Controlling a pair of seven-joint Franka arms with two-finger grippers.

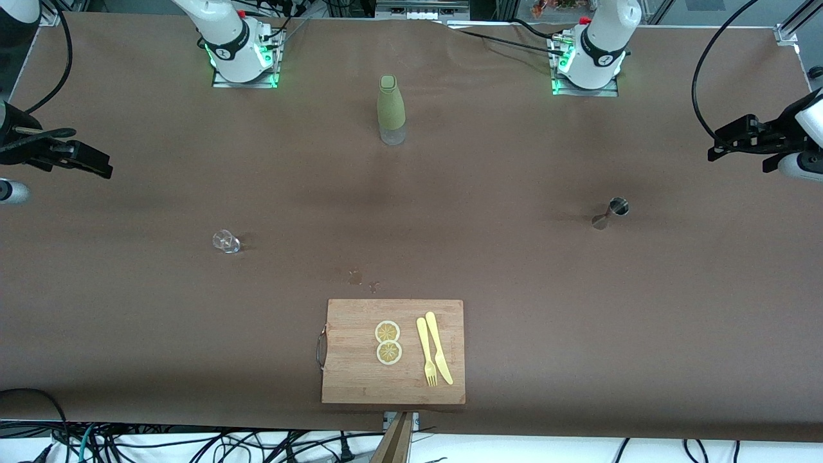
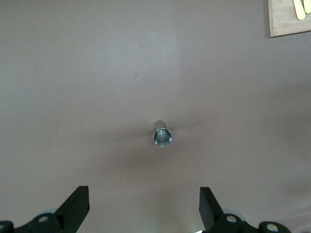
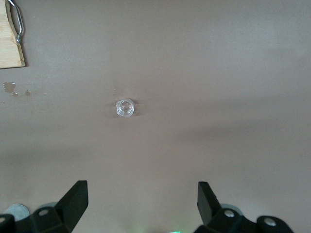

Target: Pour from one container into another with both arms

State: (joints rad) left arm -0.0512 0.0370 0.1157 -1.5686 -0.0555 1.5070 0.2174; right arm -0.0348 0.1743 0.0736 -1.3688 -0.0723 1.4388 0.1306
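My left gripper (image 2: 144, 208) hangs in the air over the left arm's end of the table (image 1: 488, 257), fingers spread wide with nothing between them. Straight below its wrist camera stands a small metal jigger (image 2: 162, 136), upright on the brown cloth, its open mouth facing up. My right gripper (image 3: 142, 206) is up over the right arm's end of the table, jaws just as wide apart and empty too — under it sits a small clear glass (image 3: 125, 107), alone on the cloth.

Between the two arm bases stands a bottle (image 1: 391, 109) with a green sleeve, a green cap and a clear bottom, upright and well apart from both grippers. The glass and the jigger each sit nearer the front camera than the bottle, the glass toward the right arm's end, the jigger toward the left arm's.

At the table's near edge lies a wooden cutting board (image 1: 360, 379) with a metal handle. On it are two lemon slices (image 1: 388, 342), touching each other, and just beside them a yellow fork (image 1: 425, 352) and a yellow knife (image 1: 439, 348) side by side. A few small wet spots (image 1: 360, 278) mark the cloth near the board.
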